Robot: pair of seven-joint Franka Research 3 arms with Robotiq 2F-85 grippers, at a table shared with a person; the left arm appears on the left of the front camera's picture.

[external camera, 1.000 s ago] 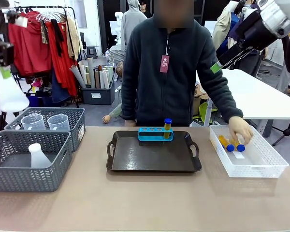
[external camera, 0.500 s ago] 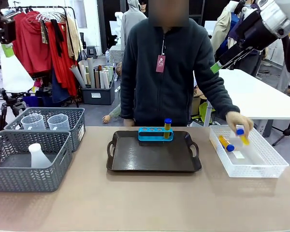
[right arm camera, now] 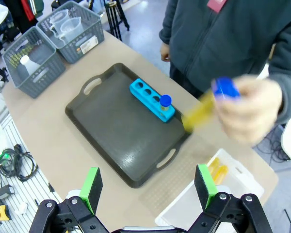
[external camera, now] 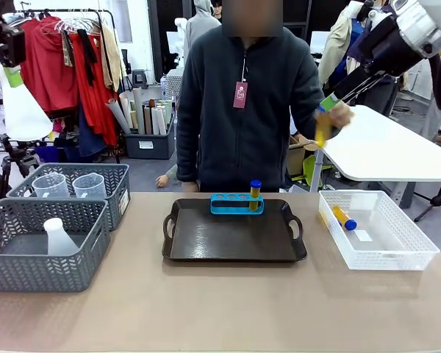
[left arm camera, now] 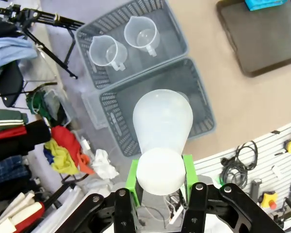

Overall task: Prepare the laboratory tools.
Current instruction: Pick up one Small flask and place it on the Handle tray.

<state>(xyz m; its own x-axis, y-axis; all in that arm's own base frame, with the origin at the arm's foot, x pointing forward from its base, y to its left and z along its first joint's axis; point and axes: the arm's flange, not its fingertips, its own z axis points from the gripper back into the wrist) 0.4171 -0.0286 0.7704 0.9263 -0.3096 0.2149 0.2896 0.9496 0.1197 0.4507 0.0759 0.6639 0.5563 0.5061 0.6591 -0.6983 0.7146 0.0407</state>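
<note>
Handover step, I'd say: the person's hand (right arm camera: 250, 109) holds a yellow tube (right arm camera: 201, 110) up near the R gripper (right arm camera: 148, 185), whose fingers stand wide apart w/ nothing between them, high over the tray (external camera: 206, 246) & blue rack (external camera: 231, 206) (one tube already slotted). Next move calls for closing on the tube's body w/o nipping the person. L gripper (left arm camera: 160, 175) is clamped on the conical flask (left arm camera: 162, 121), aloft above the grey baskets (left arm camera: 114, 114). Vs a sec ago, the hand was down in the white basket (external camera: 419, 254); now it's raised, two tubes left lying there.

Dark tray (external camera: 228, 240) mid-table, blue rack (external camera: 231, 204) at its far edge, two grey mesh baskets (external camera: 44, 273) left, white mesh basket (external camera: 386, 263) right.
</note>
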